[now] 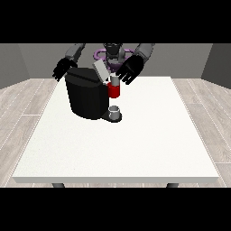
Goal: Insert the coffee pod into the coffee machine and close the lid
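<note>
Bench [135, 149] near us | cup [115, 111] under coffee machine [88, 97] | lid [101, 71] up | hand at the view's right [131, 71] holding grey pod over red part [114, 90] | hand at the view's left [64, 68] fingers spread | we should lower the pod in slowly

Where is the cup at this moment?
In the front view the cup stands on the machine's base, at about the table's centre, directly below the red holder.

The tabletop [135, 144] looks like a smooth, matt white surface with a faint speckle. The coffee machine [85, 97] has a dark body that reads as matt black plastic, its raised lid [101, 70] a paler grey with a slight sheen. The red part at its front [114, 91] looks glossy. The small cup [115, 111] beneath looks smooth and grey. The floor [25, 101] shows pale wood-grain planks. Both hands look matt black.
</note>
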`<move>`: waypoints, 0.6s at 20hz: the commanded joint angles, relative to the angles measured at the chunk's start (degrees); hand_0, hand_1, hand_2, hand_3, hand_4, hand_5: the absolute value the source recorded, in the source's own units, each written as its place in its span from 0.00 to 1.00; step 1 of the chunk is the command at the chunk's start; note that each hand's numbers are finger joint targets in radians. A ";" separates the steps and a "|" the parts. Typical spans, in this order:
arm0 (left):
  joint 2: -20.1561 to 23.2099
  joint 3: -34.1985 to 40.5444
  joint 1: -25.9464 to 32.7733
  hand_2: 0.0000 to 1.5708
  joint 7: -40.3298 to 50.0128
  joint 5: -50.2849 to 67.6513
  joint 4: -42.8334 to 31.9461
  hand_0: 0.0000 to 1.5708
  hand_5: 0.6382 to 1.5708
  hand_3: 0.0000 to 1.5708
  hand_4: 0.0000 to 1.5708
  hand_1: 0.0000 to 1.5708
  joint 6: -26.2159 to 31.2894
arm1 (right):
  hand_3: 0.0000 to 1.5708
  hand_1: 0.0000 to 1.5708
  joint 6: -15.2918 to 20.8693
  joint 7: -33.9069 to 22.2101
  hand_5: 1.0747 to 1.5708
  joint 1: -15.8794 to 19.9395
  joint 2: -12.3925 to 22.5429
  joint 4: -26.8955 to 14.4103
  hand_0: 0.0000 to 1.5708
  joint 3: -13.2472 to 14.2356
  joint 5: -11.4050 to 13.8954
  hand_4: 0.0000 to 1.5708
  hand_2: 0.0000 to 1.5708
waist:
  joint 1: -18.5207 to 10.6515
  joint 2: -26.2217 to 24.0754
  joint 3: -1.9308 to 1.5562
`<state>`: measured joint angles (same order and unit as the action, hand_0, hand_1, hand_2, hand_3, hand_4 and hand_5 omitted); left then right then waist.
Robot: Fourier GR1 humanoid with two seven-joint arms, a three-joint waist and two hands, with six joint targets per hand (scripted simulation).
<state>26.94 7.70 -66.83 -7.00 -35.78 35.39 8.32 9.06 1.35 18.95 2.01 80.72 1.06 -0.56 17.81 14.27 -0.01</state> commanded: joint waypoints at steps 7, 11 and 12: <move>-2.19 -1.41 -0.75 0.81 -0.50 -1.18 0.65 0.77 1.00 0.76 0.32 0.77 0.76 | 0.00 0.00 0.66 0.26 1.00 0.72 -0.37 -1.17 0.00 2.31 -1.96 0.33 0.00 | -1.85 -0.34 -0.01; -1.46 -0.39 -0.24 0.81 -0.87 -0.80 -0.23 0.75 1.00 0.77 0.33 0.75 0.86 | 0.00 0.00 1.00 1.54 1.00 -0.38 0.03 -0.12 0.00 1.95 -0.95 0.34 0.00 | -1.63 -0.15 -0.01; -4.35 -1.31 1.52 0.79 0.29 -1.70 -0.19 0.74 1.00 0.75 0.32 0.74 -1.81 | 0.00 0.00 1.02 1.25 1.00 -2.58 -1.05 -0.53 0.00 -0.24 0.36 0.33 0.00 | -1.59 -1.01 0.00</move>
<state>25.12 6.93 -66.44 -7.95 -36.97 35.31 7.87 9.81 1.89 18.01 1.73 80.76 1.89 -1.04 16.67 14.18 -0.02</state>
